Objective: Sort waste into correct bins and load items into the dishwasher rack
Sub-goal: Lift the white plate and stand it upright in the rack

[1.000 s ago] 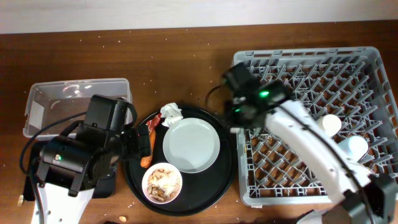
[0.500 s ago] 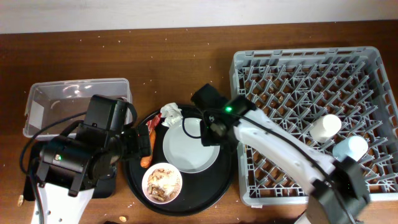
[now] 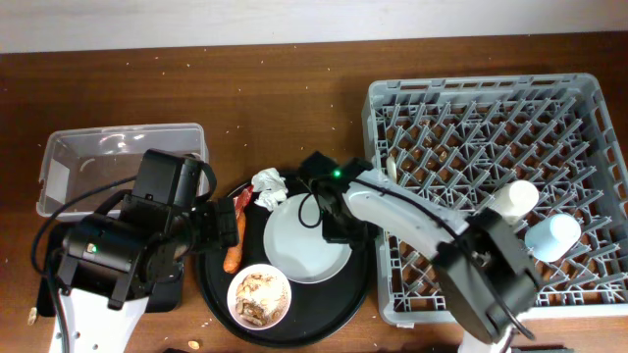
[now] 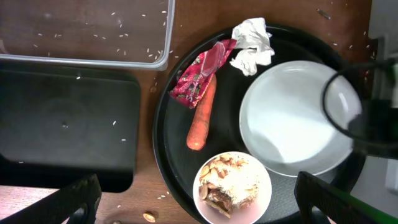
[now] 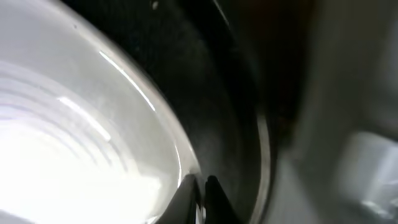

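white cup (image 3: 514,199) and blue cup (image 3: 552,233) lie in the rack (image 3: 491,84) at right; tissue (image 4: 252,45), wrapper (image 4: 199,78), carrot (image 4: 201,115), scraps (image 4: 233,183) sit unsorted on the round tray (image 4: 171,134). right gripper (image 5: 199,190) has its jaws clamped on the plate (image 4: 292,118) rim; left gripper (image 3: 218,227) jaws apart.

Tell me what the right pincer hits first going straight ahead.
Likely the pale grey plate, at its rim; the right pincer is right there, black tray beyond. Depth unclear.
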Action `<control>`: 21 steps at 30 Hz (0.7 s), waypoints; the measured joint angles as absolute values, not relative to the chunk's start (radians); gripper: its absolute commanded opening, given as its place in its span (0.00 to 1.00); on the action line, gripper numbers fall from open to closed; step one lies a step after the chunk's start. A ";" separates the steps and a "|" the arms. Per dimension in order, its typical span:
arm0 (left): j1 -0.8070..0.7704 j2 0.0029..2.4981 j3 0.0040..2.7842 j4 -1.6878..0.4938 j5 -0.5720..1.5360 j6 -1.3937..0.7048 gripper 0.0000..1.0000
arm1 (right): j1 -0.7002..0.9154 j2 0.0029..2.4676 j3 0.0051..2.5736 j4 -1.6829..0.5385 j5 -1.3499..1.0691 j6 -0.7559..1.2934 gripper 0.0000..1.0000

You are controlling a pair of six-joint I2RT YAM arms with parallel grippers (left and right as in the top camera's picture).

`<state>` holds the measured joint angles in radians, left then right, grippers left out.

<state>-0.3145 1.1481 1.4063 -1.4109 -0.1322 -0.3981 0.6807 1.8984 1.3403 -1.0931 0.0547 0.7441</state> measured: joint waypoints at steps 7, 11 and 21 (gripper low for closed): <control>-0.315 1.148 1.407 -1.411 -0.132 -0.398 0.99 | 0.527 1.541 1.676 -1.382 0.421 0.685 0.04; -0.315 1.148 1.407 -1.412 -0.132 -0.398 0.99 | 0.275 1.430 1.691 -1.381 0.785 0.524 0.04; -0.315 1.148 1.407 -1.411 -0.132 -0.398 0.99 | 0.115 1.766 1.691 -1.233 0.876 0.355 0.04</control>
